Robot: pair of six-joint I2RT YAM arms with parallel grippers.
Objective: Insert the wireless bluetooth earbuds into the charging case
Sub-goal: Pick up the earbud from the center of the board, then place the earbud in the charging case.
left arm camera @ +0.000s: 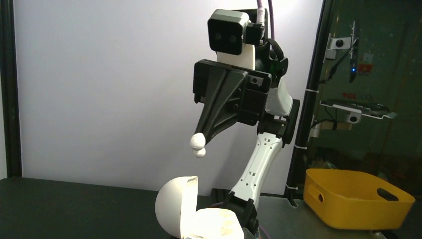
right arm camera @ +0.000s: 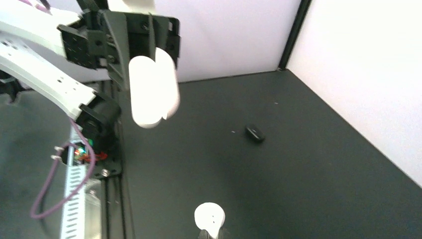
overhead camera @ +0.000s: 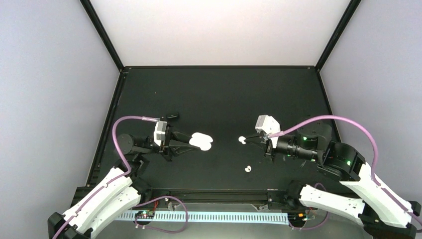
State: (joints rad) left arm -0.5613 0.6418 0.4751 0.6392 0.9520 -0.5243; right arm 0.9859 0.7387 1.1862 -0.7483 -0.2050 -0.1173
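Observation:
My left gripper (overhead camera: 190, 142) is shut on the white charging case (overhead camera: 201, 141), held off the table with its lid open. The case also shows in the left wrist view (left arm camera: 191, 214) and in the right wrist view (right arm camera: 152, 92). My right gripper (overhead camera: 250, 140) is shut on a white earbud (overhead camera: 242, 140), which sits at its fingertips (right arm camera: 209, 217) and faces the case across a gap (left arm camera: 198, 144). A second white earbud (overhead camera: 247, 169) lies on the table in front. A small black block (overhead camera: 172, 116) lies behind the left gripper (right arm camera: 254, 133). No black earbud is in view.
The black table (overhead camera: 224, 94) has raised edges and pale walls on three sides. A perforated white rail (overhead camera: 214, 217) runs along the near edge between the arm bases. A yellow bin (left arm camera: 356, 196) stands off the table beyond the right arm.

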